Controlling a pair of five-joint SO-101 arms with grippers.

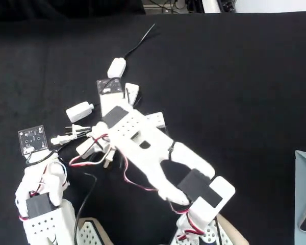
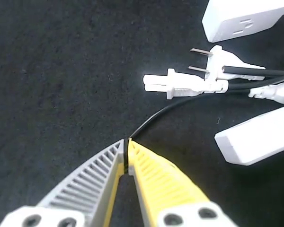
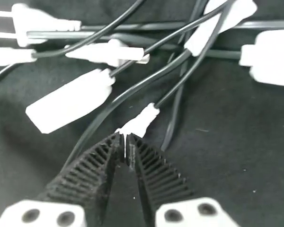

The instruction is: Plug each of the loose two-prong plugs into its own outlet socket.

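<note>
The left hand (image 2: 127, 150) is pressed together, pinching a black cable (image 2: 154, 118) at its tips. Just beyond the tips lies a two-prong plug (image 2: 225, 59), with an outlet socket (image 2: 241, 19) farther off. The right hand (image 3: 125, 142) pinches the end of a small white plug (image 3: 141, 120). Past it, a socket block (image 3: 68, 100) rests among cables on the table (image 3: 236, 142).

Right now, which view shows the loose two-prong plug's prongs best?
Left wrist view: the plug lies near, both prongs apart. High view shows it far off; right wrist view shows a pronged plug, possibly the same.
</note>
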